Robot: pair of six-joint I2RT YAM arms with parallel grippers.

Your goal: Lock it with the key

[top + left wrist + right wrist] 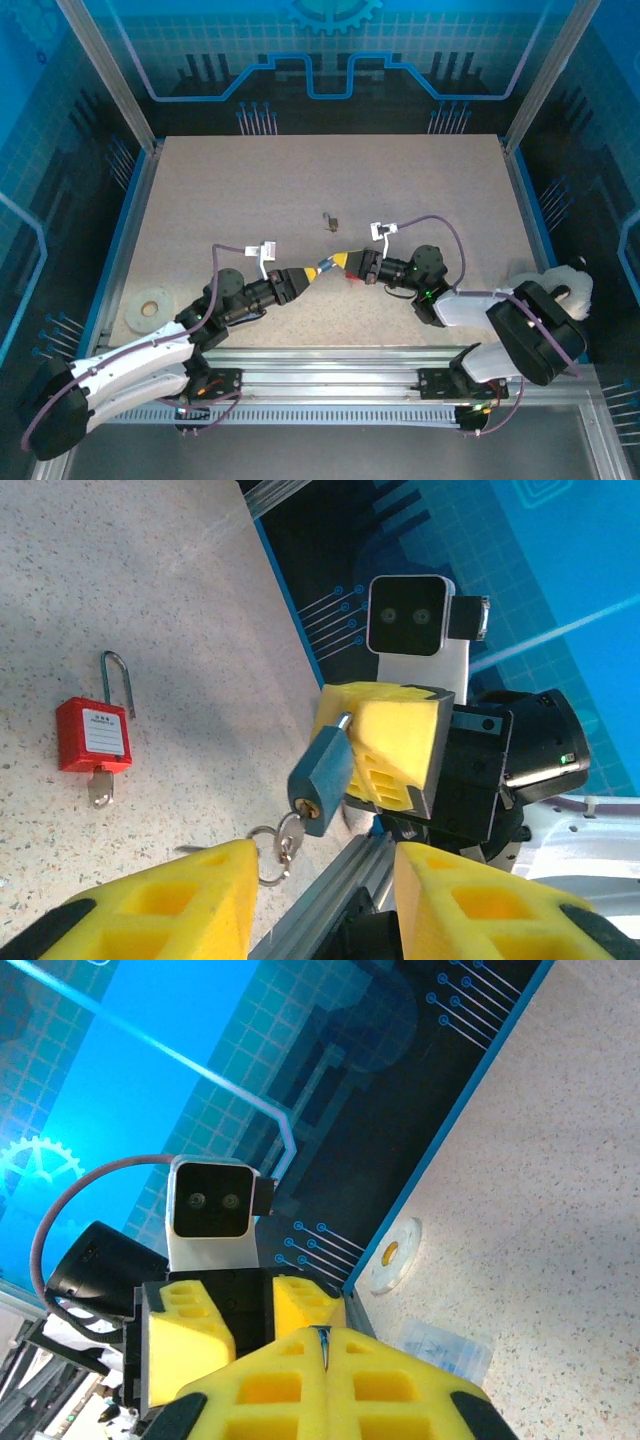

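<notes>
In the left wrist view, the right gripper is pointing in from the right of the frame. Its jaws are pinching a blue padlock by its shackle, close to the centre. The padlock's blue-teal body is hanging tilted, down and to the left, with a small ring dangling from its lower end. The left gripper is sitting along the bottom edge with its jaws spread. The ring is hanging just beside the tip of the lower-left finger; whether they are touching I cannot tell. At the left of the frame a red padlock is lying flat on the speckled worktop, its silver shackle pointing toward the top edge, well apart from the blue padlock.

In the right wrist view, the right gripper is showing its yellow fingers pressed together at bottom centre, with a thin metal sliver in the seam between them. The left gripper is facing it from just above. A white roll is lying on the worktop to the right of centre.

From above, the left gripper and the right gripper are meeting tip to tip just below the middle of the frame, with the blue padlock between them. A small brass-coloured padlock is lying above them, apart from both.
</notes>
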